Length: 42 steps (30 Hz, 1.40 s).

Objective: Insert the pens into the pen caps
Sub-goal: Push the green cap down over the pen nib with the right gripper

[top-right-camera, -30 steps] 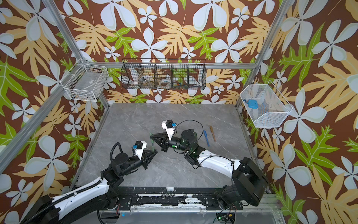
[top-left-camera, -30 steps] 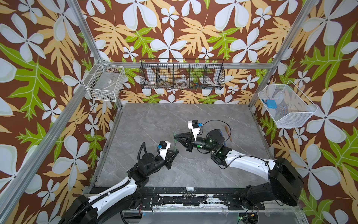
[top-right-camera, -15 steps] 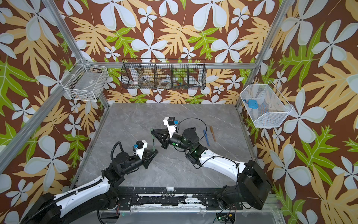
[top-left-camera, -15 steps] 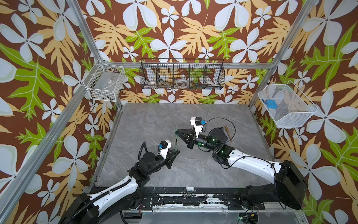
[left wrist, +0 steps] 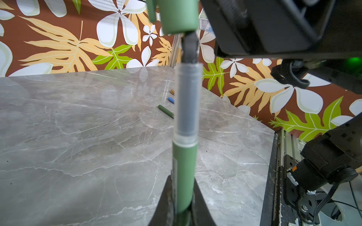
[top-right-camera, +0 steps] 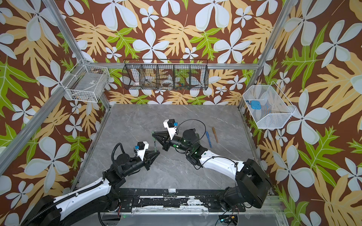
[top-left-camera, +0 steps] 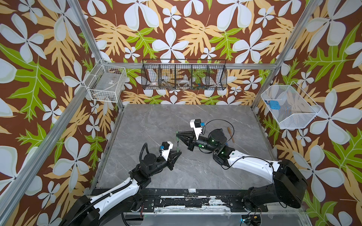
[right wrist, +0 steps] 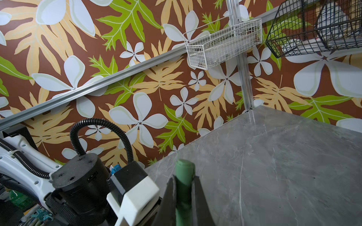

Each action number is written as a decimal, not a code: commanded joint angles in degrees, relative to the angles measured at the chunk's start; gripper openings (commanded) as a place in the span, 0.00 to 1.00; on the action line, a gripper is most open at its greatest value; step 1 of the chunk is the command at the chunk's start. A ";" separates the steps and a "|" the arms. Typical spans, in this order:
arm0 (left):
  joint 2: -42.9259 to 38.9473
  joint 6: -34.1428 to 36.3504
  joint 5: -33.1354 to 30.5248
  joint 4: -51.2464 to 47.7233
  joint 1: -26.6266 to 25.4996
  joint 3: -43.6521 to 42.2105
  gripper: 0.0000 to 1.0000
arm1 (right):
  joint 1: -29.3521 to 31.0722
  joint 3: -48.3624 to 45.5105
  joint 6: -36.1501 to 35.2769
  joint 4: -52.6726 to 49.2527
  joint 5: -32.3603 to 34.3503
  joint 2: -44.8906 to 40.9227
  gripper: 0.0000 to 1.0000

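Green pen [left wrist: 184, 172] stands clamped in the left gripper [left wrist: 183, 195], dark tip at the mouth of the green cap [left wrist: 177, 15] pinched by the right gripper [right wrist: 184, 183]; the left wrist view shows a second green pen [left wrist: 165, 111] beyond the fingers.

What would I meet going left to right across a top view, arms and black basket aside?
White wire basket on the left wall → dull green plastic pen held mid-air → second green pen, partly hidden by the right arm → blue pen lying flat → orange-brown pen beside it → white mesh basket on the right wall.
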 commanded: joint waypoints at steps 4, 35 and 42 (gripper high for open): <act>-0.01 0.02 -0.29 1.91 0.02 -0.05 0.00 | 0.05 -0.08 0.90 2.29 -1.08 -0.38 0.09; -2.71 -0.08 -2.43 2.11 0.07 -0.90 0.00 | 0.03 -4.09 6.01 7.31 -3.85 0.91 0.11; -2.51 0.24 -2.38 1.45 0.07 0.09 0.00 | 1.55 -1.84 -1.68 -3.73 0.21 -0.87 0.25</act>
